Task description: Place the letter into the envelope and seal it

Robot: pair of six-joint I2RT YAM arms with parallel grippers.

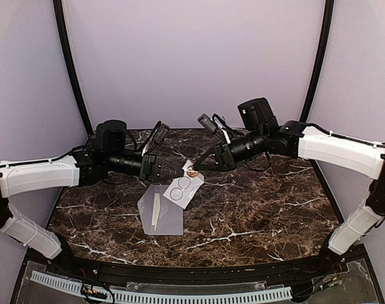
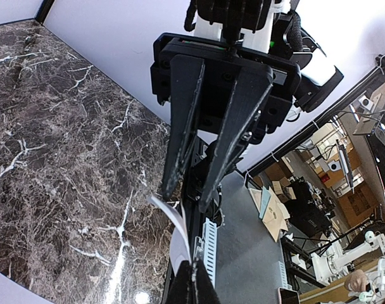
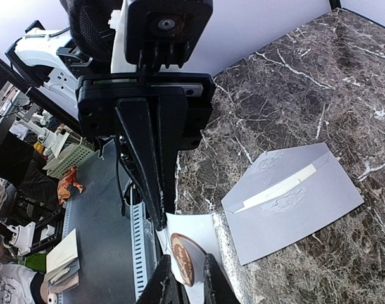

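left gripper: I am seeing its 2 fingers shut, with one end of the sticker sheet clamped between them.
right gripper: its fingers are standing a narrow gap apart around the sheet's other end.
envelope: it is lying flat on the table, left of centre, nearer the bases than both grippers, and neither is touching it.
right wrist and overhead views: both are showing a brown round sticker on the sheet and a pale strip running along the envelope.
left wrist view: it is catching the sheet only as a curled white band.
overhead view only: it is showing 2 rings on the sheet.
edges and room: open marble is stretching right of the envelope, and a slotted rail is lining the near edge.
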